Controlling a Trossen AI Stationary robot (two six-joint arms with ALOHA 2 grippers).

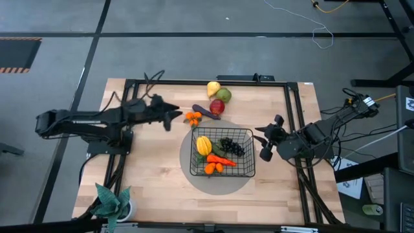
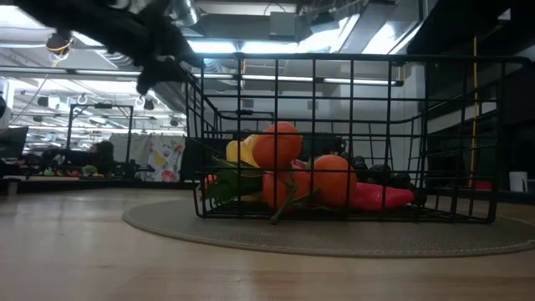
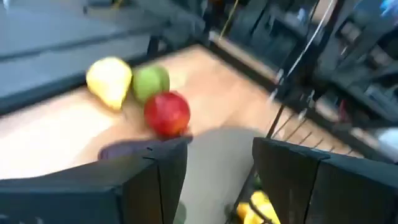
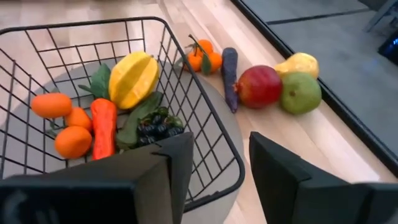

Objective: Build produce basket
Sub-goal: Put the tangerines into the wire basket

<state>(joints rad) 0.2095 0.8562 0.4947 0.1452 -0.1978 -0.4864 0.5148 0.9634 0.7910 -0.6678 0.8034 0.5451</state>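
Note:
The black wire basket [image 1: 248,169] stands on a round grey mat [image 1: 194,181] at the table's middle. It holds a yellow ridged fruit [image 4: 132,78], dark grapes [image 4: 155,124], a carrot [image 4: 103,127] and small oranges [image 4: 72,142]. Beyond the basket's far edge a yellow pear [image 1: 213,88], a green apple [image 1: 224,94], a red apple [image 1: 217,106], a purple eggplant [image 1: 206,111] and leafed oranges [image 1: 193,117] lie on the table. My left gripper [image 1: 173,115] hovers open left of those oranges. My right gripper [image 1: 265,142] waits open by the basket's right side.
A black frame [image 1: 194,82] runs around the wooden table top. A green potted plant [image 1: 111,202] stands at the near left corner. Bare wood [image 1: 155,175] lies left of the mat, and cables hang off the table's right edge [image 1: 336,155].

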